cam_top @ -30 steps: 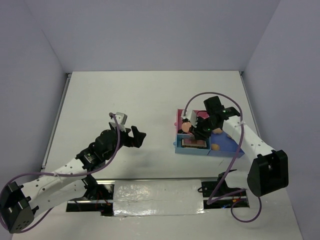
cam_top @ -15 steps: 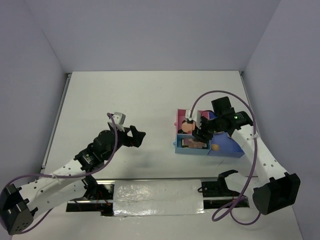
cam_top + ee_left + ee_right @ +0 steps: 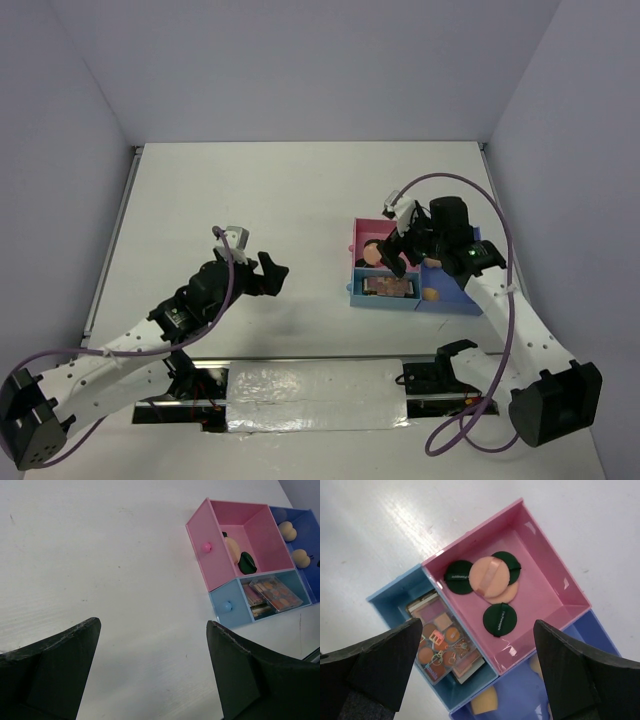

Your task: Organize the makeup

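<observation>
The makeup lies in the pink-and-blue tray [image 3: 559, 575]. Its pink compartment holds dark green discs [image 3: 500, 619] and peach pads [image 3: 489, 577]. Palettes [image 3: 445, 640] are stacked in the light blue compartment, and peach sponges [image 3: 485, 702] lie in the darker blue one. My right gripper [image 3: 478, 624] hovers open above the tray [image 3: 385, 299], with nothing between its fingers. My left gripper [image 3: 153, 622] is open and empty over bare table, left of the tray [image 3: 207, 545]. In the top view, the left gripper [image 3: 272, 272] is well short of the tray and the right gripper [image 3: 397, 252] is over it.
Grey walls close the white table at the back and both sides. A metal strip [image 3: 320, 385] with cables runs along the near edge between the arm bases. The right arm's purple cable [image 3: 440, 185] loops above the tray.
My right gripper has opened wide and lifted up from the tray, its wrist turning. The left arm has barely shifted and stays open.
</observation>
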